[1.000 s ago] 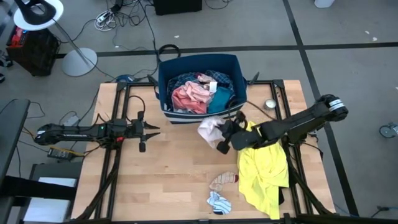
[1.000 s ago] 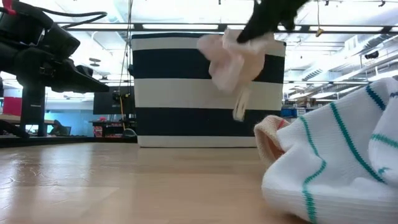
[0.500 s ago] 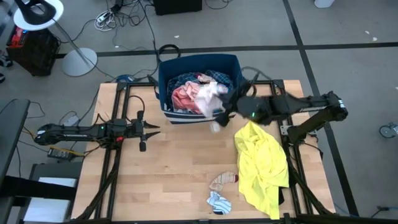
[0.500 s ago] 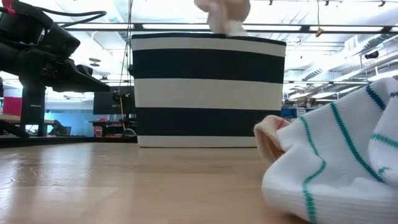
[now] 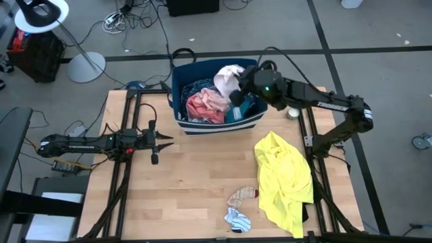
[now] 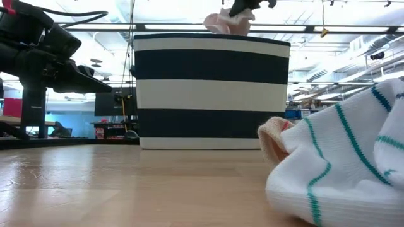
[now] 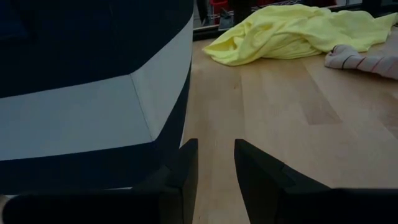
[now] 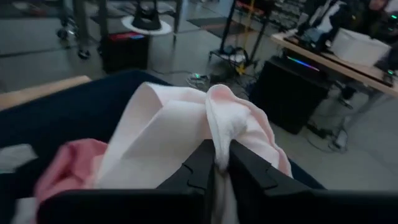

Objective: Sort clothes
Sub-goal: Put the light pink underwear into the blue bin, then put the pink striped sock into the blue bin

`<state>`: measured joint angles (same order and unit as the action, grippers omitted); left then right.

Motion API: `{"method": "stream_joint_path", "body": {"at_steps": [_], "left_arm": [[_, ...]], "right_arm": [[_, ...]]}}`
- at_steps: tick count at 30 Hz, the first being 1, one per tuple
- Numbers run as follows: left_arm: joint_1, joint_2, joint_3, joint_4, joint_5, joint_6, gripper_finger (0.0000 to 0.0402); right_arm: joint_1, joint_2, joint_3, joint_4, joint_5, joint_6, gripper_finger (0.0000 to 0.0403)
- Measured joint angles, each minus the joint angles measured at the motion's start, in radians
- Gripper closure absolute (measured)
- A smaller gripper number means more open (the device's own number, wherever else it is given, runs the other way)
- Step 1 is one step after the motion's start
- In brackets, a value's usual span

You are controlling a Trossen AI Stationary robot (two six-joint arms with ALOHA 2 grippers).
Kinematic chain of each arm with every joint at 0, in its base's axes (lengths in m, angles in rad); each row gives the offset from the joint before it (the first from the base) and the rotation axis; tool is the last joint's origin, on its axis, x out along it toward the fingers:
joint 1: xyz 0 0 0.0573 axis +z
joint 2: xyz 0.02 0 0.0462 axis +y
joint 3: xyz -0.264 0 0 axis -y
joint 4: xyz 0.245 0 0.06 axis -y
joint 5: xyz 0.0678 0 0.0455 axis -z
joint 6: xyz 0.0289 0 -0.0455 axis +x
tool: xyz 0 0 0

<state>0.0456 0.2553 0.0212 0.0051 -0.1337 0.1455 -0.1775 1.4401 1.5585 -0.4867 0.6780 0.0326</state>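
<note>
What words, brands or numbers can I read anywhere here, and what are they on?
None can be read.
Right arm: a pale mark along its side, too small to read.
Bin: plain stripes, no print.
Yellow shirt, pale garment and striped white piece: no lettering visible.
Room behind the table: glowing screens and signs, too blurred to read.

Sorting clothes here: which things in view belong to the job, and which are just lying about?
Job:
pale pink garment, pinched in the right gripper over the bin
clothes in the bin
yellow shirt
two small pieces on the table
striped bin

Lying about:
round white-topped stand
cables
left gripper, waiting
</note>
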Motion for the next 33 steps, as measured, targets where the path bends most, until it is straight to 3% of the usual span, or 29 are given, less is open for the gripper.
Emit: {"method": "stream_joint_path", "body": {"at_steps": [11,18,25,33], "left_arm": [[0.000,0.000,0.000,0.000,0.000,0.000,0.0291],[0.000,0.000,0.001,0.000,0.001,0.000,0.0291],[0.000,0.000,0.001,0.000,-0.002,0.000,0.0291],[0.000,0.000,0.001,0.002,-0.003,0.000,0.0291]], "right_arm": [[-0.036,0.111,0.000,-0.003,-0.001,-0.008,0.0273],[-0.024,0.089,-0.001,-0.018,0.007,-0.009,0.0223],[0.048,-0.012,-0.001,-0.134,0.007,0.018,0.0201],[0.203,-0.109,-0.001,-0.347,-0.069,0.221,0.0203]]}}
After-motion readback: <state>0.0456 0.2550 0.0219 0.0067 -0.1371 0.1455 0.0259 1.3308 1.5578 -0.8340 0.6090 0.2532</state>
